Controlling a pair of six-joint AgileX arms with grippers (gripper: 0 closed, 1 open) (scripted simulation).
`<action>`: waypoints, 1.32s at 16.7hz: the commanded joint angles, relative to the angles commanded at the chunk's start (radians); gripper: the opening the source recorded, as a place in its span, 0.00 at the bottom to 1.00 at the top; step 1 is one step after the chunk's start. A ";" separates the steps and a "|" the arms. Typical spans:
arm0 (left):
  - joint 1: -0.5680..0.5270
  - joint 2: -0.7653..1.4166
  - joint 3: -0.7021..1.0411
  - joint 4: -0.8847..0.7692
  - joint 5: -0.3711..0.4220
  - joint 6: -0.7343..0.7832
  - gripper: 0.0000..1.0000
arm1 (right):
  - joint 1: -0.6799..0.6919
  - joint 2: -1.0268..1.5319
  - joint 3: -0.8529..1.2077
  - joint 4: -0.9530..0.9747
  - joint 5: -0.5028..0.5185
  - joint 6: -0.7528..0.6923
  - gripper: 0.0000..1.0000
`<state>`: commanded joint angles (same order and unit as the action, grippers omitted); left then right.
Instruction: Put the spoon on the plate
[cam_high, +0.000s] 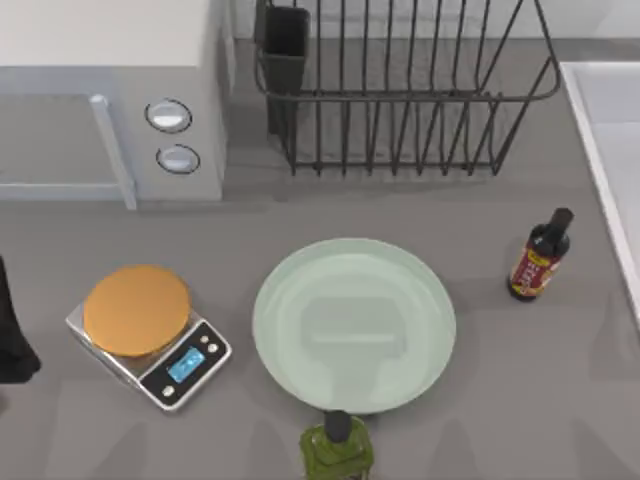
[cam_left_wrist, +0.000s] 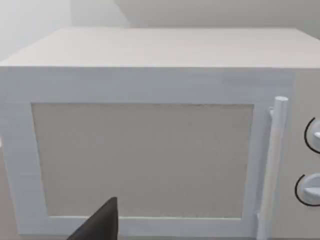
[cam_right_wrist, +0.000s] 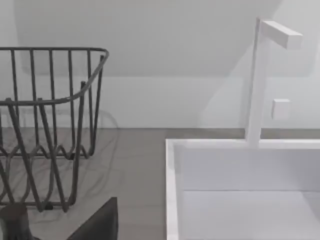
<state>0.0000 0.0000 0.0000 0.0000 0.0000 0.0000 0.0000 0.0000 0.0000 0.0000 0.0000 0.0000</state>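
The pale mint-green plate (cam_high: 354, 325) lies flat in the middle of the table with nothing on it. The spoon is out of view. My left arm (cam_high: 12, 340) is a dark shape at the table's left edge, beside the scale, well away from the plate. A dark part of my left gripper (cam_left_wrist: 100, 225) juts into the left wrist view, facing the microwave door. In the right wrist view a dark part of my right gripper (cam_right_wrist: 100, 222) points toward the gap between the rack and the sink.
A white microwave (cam_high: 110, 95) stands at the back left and a wire dish rack (cam_high: 400, 90) at the back middle. A silver scale (cam_high: 150, 335) with an orange disc sits left of the plate. A dark sauce bottle (cam_high: 540, 257) stands to the right, a green bottle (cam_high: 338, 450) at the front edge, a white sink (cam_high: 610, 150) far right.
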 joint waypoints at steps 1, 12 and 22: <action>0.000 0.000 0.000 0.000 0.000 0.000 1.00 | 0.000 0.000 0.000 0.000 0.000 0.000 1.00; 0.162 0.564 0.370 -0.444 0.002 0.534 1.00 | 0.000 0.000 0.000 0.000 0.000 0.000 1.00; 0.361 1.307 0.815 -0.991 0.003 1.203 1.00 | 0.000 0.000 0.000 0.000 0.000 0.000 1.00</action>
<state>0.3615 1.3074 0.8151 -0.9907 0.0035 1.2033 0.0000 0.0000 0.0000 0.0000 0.0000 0.0000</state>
